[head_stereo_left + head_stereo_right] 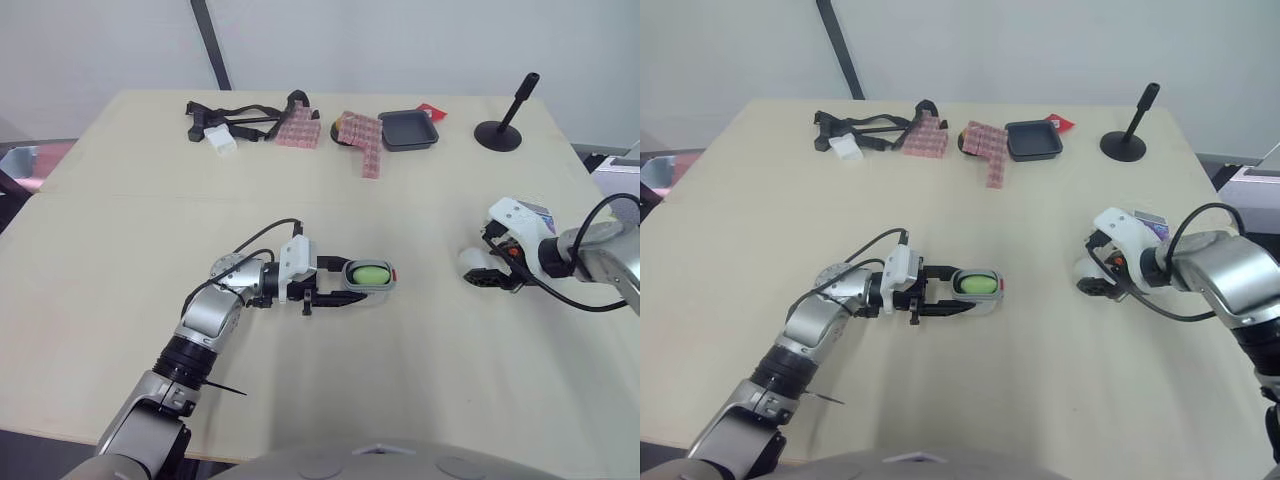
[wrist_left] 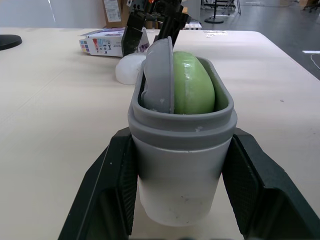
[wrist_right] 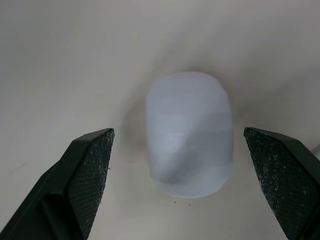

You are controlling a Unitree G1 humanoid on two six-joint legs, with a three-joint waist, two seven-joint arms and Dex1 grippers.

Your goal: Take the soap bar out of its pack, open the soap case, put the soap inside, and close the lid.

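Green soap bar (image 2: 192, 85) sits inside the open soap case (image 2: 182, 165), standing on edge with a grey insert (image 2: 159, 75) tilted against it on one side. The left gripper (image 1: 345, 280) is clamped on the case, one black finger pressed to each of its long walls, and holds it low over the middle of the counter (image 1: 120, 250) with the opening facing up toward the head camera.

Over on the robot's right, the white lid (image 3: 190, 132) of the case lies flat on the counter, well apart from the case. The right gripper (image 1: 490, 270) hovers right at it with its fingers (image 3: 90, 170) spread wide, one to each side of the lid and neither touching it. The printed soap pack (image 2: 102, 42) lies on the counter just behind that gripper.

Along the far edge of the counter stand a black tray (image 1: 408, 129), two pink checked pieces (image 1: 360, 135) beside it, a tangle of black straps (image 1: 240, 118) with a white block, and a black stand (image 1: 505, 125) with a tilted rod.
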